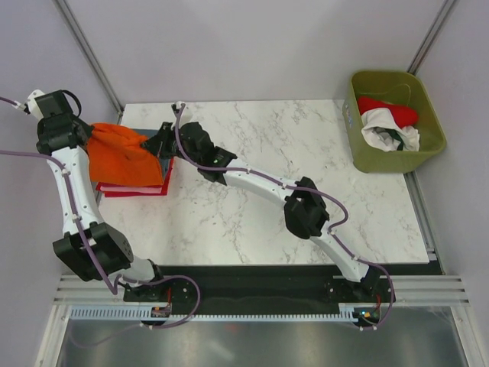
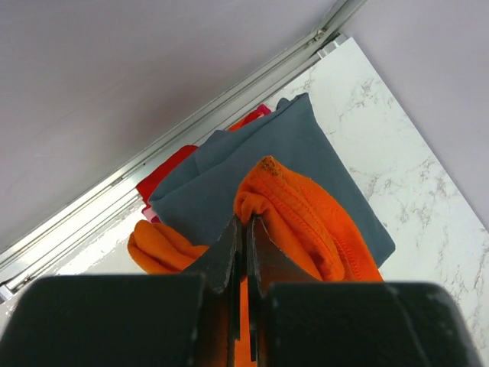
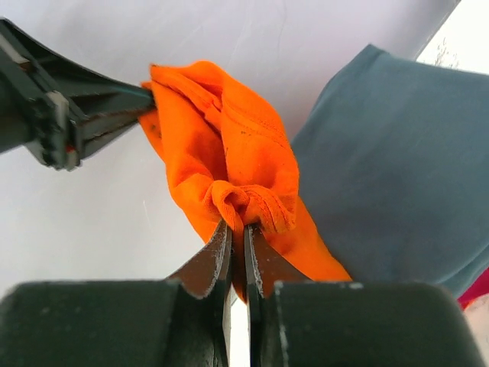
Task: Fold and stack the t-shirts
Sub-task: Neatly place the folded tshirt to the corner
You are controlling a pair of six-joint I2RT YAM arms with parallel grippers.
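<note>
The left arm's fingers point(image 2: 226, 256) are closed on a bunched edge of the bright orange cotton t-shirt point(image 1: 124, 157) and the right arm's fingers point(image 3: 216, 260) pinch another gathered fold of it, so it hangs between the 2 arms over the far left corner of the white marble-patterned tabletop point(image 1: 267, 222). Beneath it lies a folded grey-blue t-shirt point(image 2: 306, 153) on a folded red t-shirt point(image 1: 134, 189). Off the far right corner, the olive-green plastic bin point(image 1: 425, 107) holds 1 crumpled red t-shirt point(image 1: 391, 109) and a white one with dark print point(image 1: 393, 138).
</note>
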